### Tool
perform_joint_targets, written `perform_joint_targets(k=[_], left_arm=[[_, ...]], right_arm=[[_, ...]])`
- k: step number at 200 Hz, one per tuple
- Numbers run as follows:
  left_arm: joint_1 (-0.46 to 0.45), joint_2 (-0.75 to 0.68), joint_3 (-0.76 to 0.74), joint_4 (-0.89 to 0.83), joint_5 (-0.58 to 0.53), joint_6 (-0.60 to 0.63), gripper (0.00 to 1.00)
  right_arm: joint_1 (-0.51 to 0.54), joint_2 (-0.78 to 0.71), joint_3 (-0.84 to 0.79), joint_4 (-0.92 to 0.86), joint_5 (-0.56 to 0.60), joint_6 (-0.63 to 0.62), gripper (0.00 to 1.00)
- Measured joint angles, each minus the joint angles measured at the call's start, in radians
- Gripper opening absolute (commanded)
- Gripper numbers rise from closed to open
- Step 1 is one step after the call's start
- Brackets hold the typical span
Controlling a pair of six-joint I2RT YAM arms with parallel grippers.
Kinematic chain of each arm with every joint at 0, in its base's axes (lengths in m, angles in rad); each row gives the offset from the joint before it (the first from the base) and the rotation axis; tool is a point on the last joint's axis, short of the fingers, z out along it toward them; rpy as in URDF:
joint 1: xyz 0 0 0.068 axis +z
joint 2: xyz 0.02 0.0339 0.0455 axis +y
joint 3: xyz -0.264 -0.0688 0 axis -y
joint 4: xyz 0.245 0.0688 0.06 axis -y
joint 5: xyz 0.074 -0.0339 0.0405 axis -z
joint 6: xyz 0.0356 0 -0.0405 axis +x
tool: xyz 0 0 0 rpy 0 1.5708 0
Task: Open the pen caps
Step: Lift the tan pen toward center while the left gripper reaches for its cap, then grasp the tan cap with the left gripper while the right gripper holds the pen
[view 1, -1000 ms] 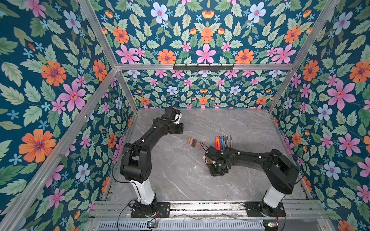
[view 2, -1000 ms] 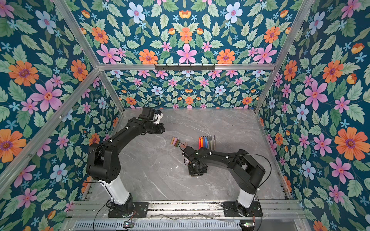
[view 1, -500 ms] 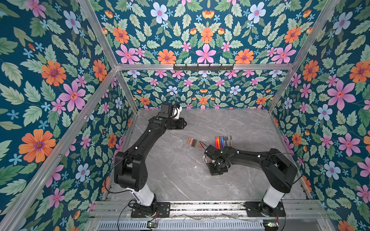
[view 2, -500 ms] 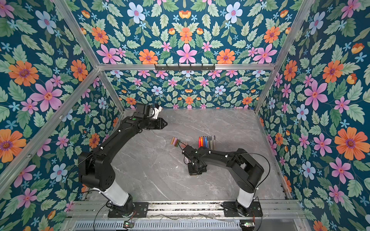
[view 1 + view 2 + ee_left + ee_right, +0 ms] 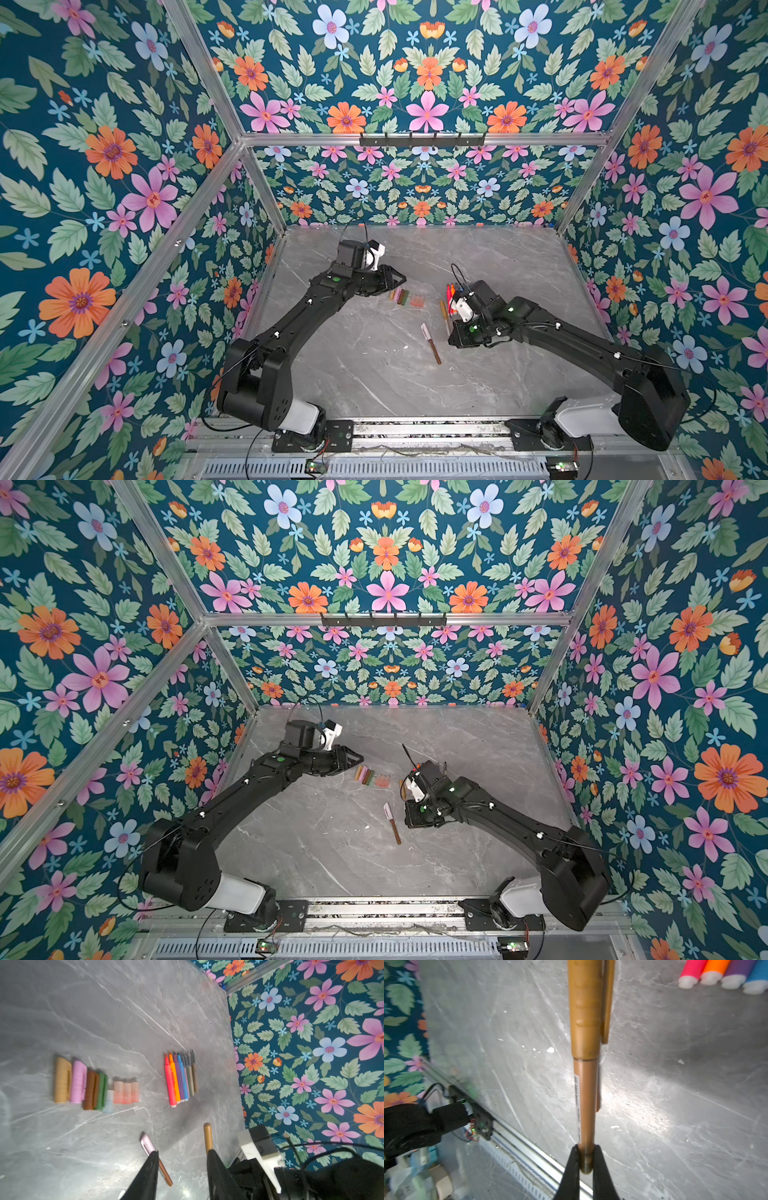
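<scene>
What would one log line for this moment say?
right gripper shut on gold pen, cap on | left gripper open, empty | pink-capped pen lying loose | loose caps in a row

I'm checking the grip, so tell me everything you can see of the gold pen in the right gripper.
The gold pen is a slim, plastic-looking marker: copper-toned barrel with a label strip, and a ribbed gold cap with a clip, still on. The right gripper pinches its tail end; whether it touches the table is unclear.

floral teal walls (image 5: 428,83), grey marble-look tabletop (image 5: 374,382) — aluminium frame rails (image 5: 291,139), black hook rack (image 5: 422,140)
</scene>
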Motion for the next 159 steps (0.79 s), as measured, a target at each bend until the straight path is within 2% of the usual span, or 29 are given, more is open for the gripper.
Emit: perform_joint_targets(k=[31,74,159], left_arm=[[-0.069,0.032,0.007,0.063,0.001,-0.060,0.42],[-0.159,0.112,0.061,0.086,-0.004,-0.092,0.41],[-0.209,0.163,0.096,0.093,-0.006,-0.113,0.41]], right_arm=[[-0.009,-0.016,0.011,0.008,-0.081,-0.025,0.03],[-0.010,-0.050,0.002,0.014,-0.114,-0.024,0.03],[-0.011,-0.040,0.047,0.022,-0.096,-0.014,0.03]])
